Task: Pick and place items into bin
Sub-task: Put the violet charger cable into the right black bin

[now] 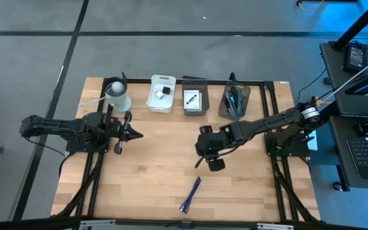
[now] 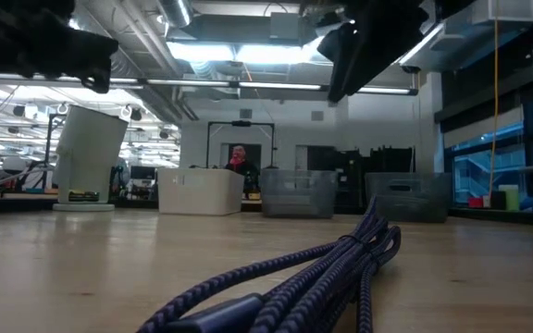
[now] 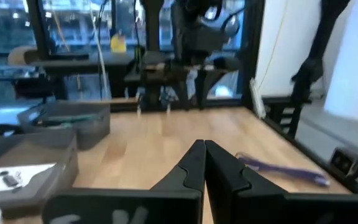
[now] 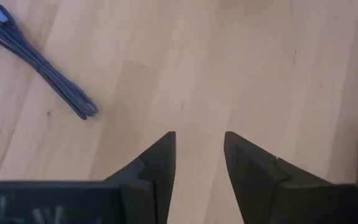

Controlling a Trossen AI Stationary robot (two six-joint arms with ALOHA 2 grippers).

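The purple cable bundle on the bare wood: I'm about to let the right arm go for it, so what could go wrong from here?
1. The purple cable bundle lies flat and thin on the table; the open right gripper may scrape wood or catch only some strands.
2. Its strands look loosely gathered, so a partial grip could let them splay and drag.
3. The bins sit across the table, so a weak hold may slip on the way.

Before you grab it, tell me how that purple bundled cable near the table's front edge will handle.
The purple cable is folded into several loose strands, so it will probably flop and sag from a pinch. Its braided-looking surface should grip reasonably. It looks light and lies flat, so it is unlikely to roll.
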